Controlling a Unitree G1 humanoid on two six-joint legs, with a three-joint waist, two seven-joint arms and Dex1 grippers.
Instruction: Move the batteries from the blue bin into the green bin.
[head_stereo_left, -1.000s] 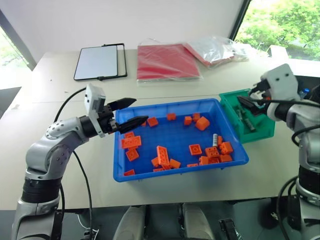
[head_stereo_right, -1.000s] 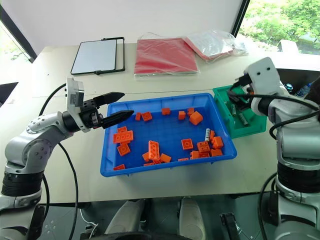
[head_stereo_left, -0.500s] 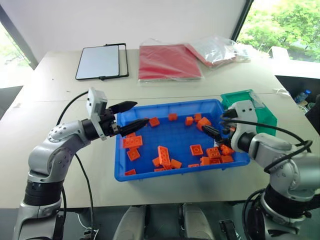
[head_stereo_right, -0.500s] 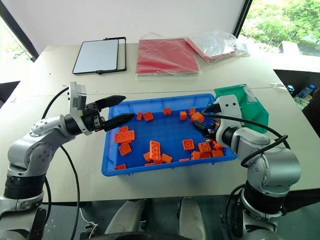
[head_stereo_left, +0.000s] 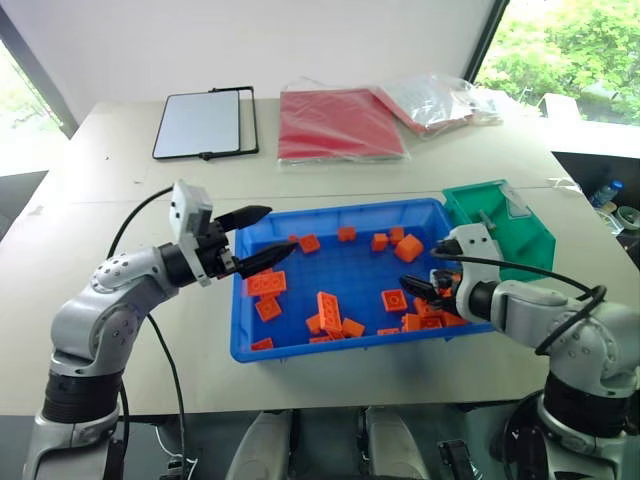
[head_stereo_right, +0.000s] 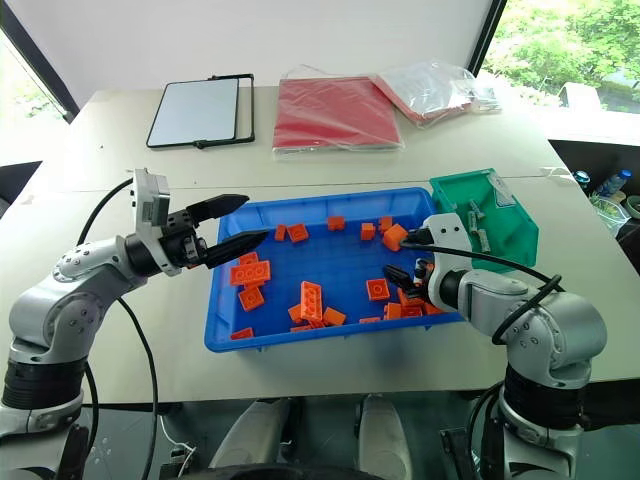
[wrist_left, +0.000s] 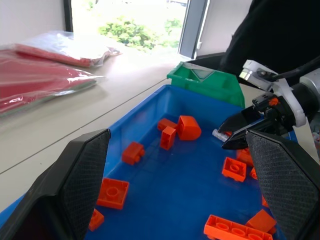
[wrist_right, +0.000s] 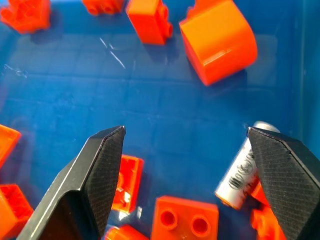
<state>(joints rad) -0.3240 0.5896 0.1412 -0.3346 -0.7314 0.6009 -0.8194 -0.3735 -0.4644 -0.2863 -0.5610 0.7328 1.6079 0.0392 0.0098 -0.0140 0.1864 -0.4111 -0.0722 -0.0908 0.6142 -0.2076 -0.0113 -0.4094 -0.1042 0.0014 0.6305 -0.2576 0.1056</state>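
Observation:
The blue bin sits mid-table with several orange bricks in it. Low over its right end, my right gripper is open. A silver-grey battery lies on the bin floor between its fingers, close beside one fingertip and among bricks. The same battery shows at the right gripper's tips in the left wrist view. The green bin stands against the blue bin's right end, with grey batteries inside. My left gripper hovers open and empty over the blue bin's left rim.
At the table's far side lie a black-framed white board, a red folder and a clear plastic bag. An orange rounded block and other bricks crowd the floor around the battery.
My right gripper has left the green bin, swung left and come down into the blue bin's right end, open all the while. The left gripper has kept still.

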